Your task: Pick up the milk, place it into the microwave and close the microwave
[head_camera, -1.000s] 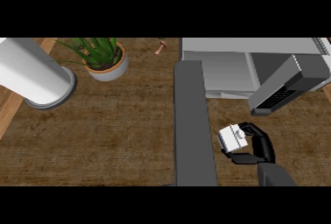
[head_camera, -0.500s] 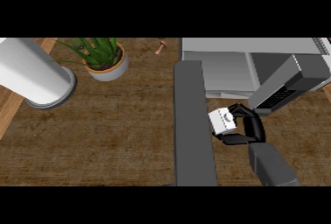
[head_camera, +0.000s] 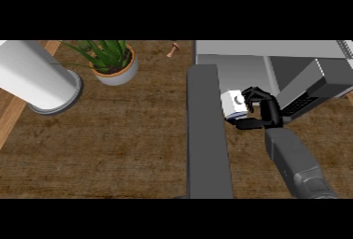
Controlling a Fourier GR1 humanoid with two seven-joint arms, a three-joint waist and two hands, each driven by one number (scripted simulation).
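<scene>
My right hand (head_camera: 264,111) is curled round the white milk carton (head_camera: 233,103), which shows at the hand's left side. They hover just in front of the open microwave (head_camera: 269,70), near the lower edge of its light grey cavity. The microwave's door (head_camera: 207,135) hangs open as a long dark grey slab running down the view, left of the carton. My right forearm (head_camera: 296,163) comes in from the lower right. My left hand shows in no view.
A potted green plant (head_camera: 110,63) stands at the back left. A large white cylinder (head_camera: 34,77) rises at the far left. A dark grey block (head_camera: 324,81) of the microwave lies right of the hand. Brown counter surface (head_camera: 110,149) spreads left of the door.
My right hand has carried the milk carton up the view, from the counter toward the microwave's opening. The door and the other objects have not moved.
</scene>
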